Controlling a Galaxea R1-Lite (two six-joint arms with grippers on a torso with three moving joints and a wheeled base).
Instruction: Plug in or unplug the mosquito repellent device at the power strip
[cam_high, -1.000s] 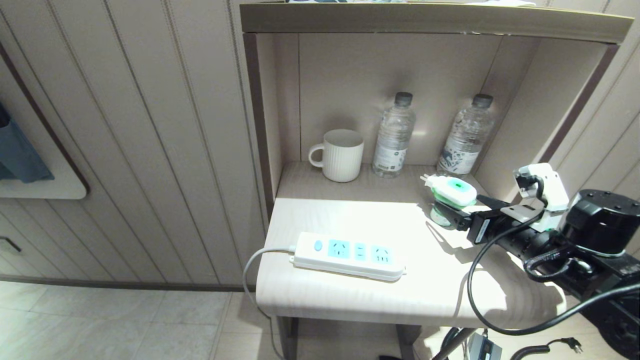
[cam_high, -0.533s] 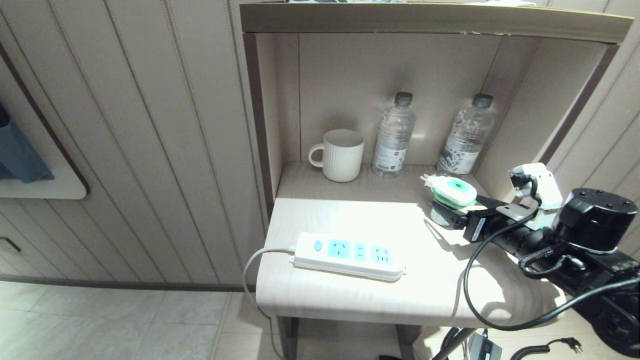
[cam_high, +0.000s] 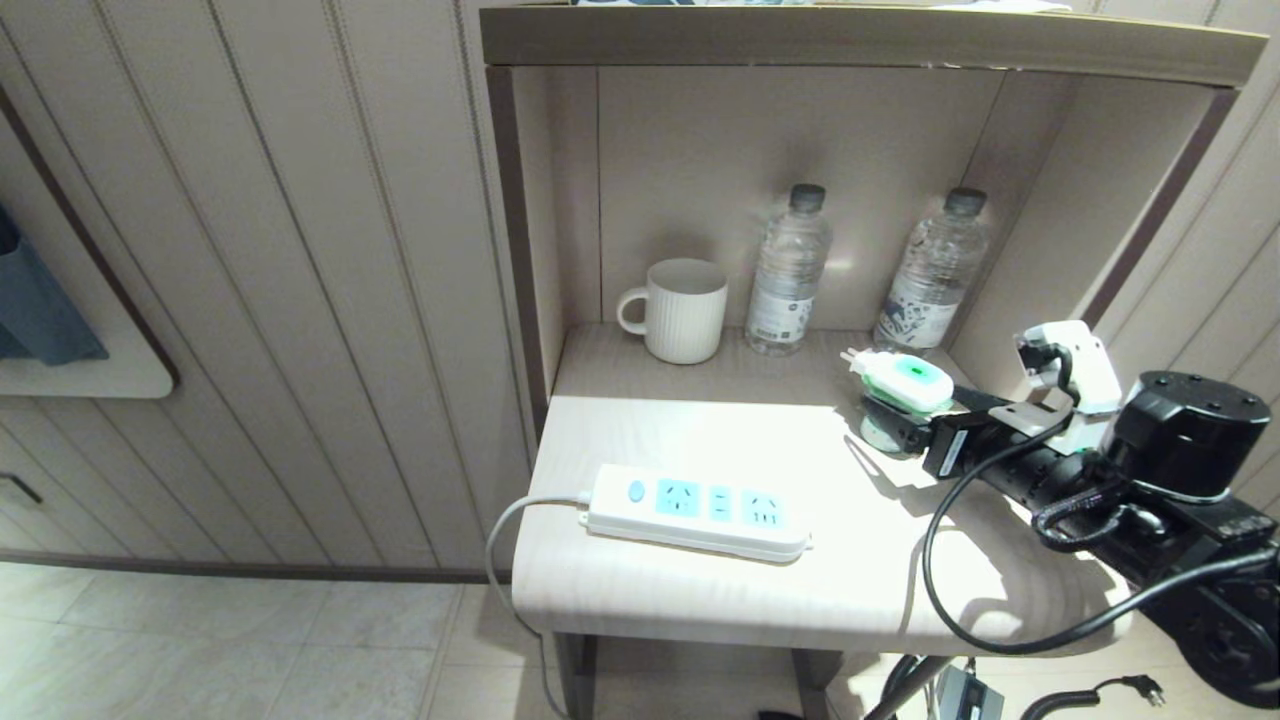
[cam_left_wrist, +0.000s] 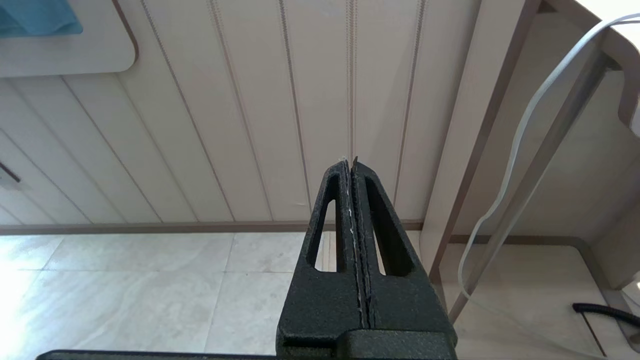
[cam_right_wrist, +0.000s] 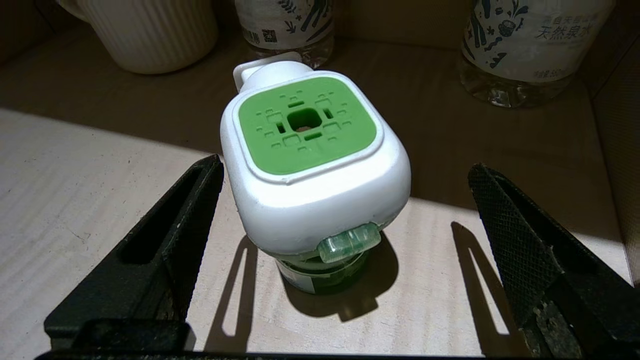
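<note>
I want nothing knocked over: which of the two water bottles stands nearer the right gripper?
The water bottle in the alcove's right corner, just behind the mosquito repellent device that the open right gripper flanks; the other bottle stands beside the mug.

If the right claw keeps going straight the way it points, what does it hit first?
Most likely the mosquito repellent device: it stands between the open fingers of the right claw, untouched. Behind it stands a water bottle, though depth is hard to judge.

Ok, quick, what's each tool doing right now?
Left tool: closed, empty, parked near the floor.
Right tool: open, either side of the mosquito repellent device, not gripping.
</note>
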